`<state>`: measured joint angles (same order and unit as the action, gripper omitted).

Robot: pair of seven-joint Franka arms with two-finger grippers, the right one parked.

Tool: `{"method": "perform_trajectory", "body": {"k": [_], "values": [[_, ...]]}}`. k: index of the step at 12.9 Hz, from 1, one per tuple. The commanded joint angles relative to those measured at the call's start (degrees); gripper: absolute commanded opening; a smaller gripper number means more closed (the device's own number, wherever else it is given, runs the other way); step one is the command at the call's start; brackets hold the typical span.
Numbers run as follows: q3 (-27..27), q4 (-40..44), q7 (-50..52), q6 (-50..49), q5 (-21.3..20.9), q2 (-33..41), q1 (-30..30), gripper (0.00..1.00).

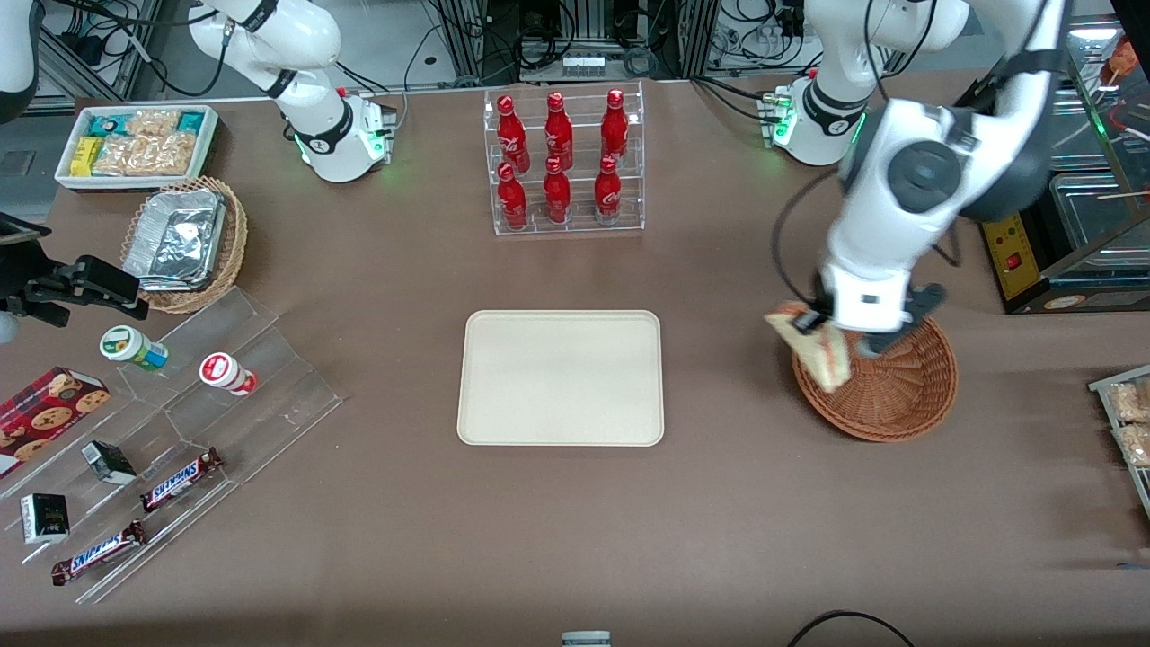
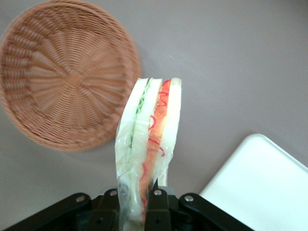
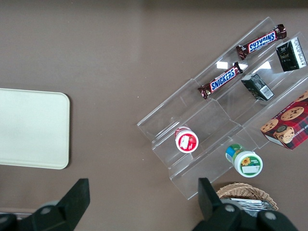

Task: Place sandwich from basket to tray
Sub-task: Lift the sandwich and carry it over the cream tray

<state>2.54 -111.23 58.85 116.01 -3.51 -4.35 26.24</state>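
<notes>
Snickers bars (image 1: 180, 479) are lying on the clear acrylic stand (image 1: 193, 422) at the lower left of the front frame, nearest the camera. Cream-beige, the tray (image 1: 561, 377) is sitting bare at the frame's centre. At centre right the basket (image 1: 889, 388) is resting on the brown table (image 1: 719, 530), well apart from the tray. Above the basket's tray-side rim the gripper (image 2: 137, 204) is hanging, its jaws clamping the sandwich (image 1: 819, 346), which is dangling clear of the wicker.
</notes>
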Motion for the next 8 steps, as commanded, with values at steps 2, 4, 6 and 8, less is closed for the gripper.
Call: {"method": "perform_trajectory", "body": {"k": [2, 4, 6, 8], "values": [[0.8, 8.0, -1.3, -0.1, -1.1, -7.9, 7.2, 0.0], [0.1, 13.7, -1.5, 0.0, -1.1, -13.9, 10.7, 0.0], [-0.4, 18.1, -1.5, 0.9, -1.1, -19.8, 13.1, 0.0], [-0.4, 19.6, -1.0, 6.0, -1.6, -24.2, 16.4, 0.0]]}}
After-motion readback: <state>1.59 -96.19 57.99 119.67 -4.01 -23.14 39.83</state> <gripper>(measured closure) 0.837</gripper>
